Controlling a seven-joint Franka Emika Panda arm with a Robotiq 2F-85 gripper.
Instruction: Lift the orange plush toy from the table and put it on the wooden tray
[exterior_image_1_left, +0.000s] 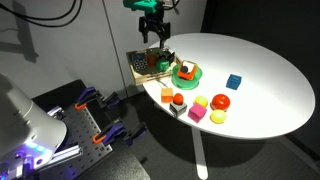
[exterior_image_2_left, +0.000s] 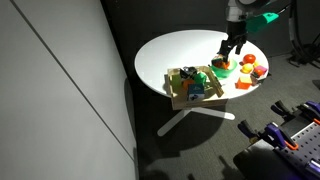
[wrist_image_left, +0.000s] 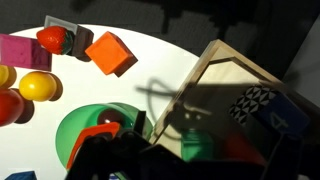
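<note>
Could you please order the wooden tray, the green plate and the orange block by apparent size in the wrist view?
Largest: wooden tray, though cropped.
Next: green plate, partly hidden.
Smallest: orange block, clearly.

Table (exterior_image_1_left: 270, 70): one, white, round. Wooden tray (exterior_image_1_left: 140, 68): one, holding several small items too cluttered to count. Green plate (exterior_image_1_left: 192, 76): one, with one reddish-orange thing and one dark round thing on it, kinds unclear. Blue block (exterior_image_1_left: 233, 81): one. Pink block (exterior_image_1_left: 197, 115): one. Yellow round pieces: two (exterior_image_1_left: 199, 102) (exterior_image_1_left: 217, 117). Red apple (exterior_image_1_left: 220, 101): one. Orange block (wrist_image_left: 110, 52): one. Red piece on a gray base (exterior_image_1_left: 178, 100): one.
</note>
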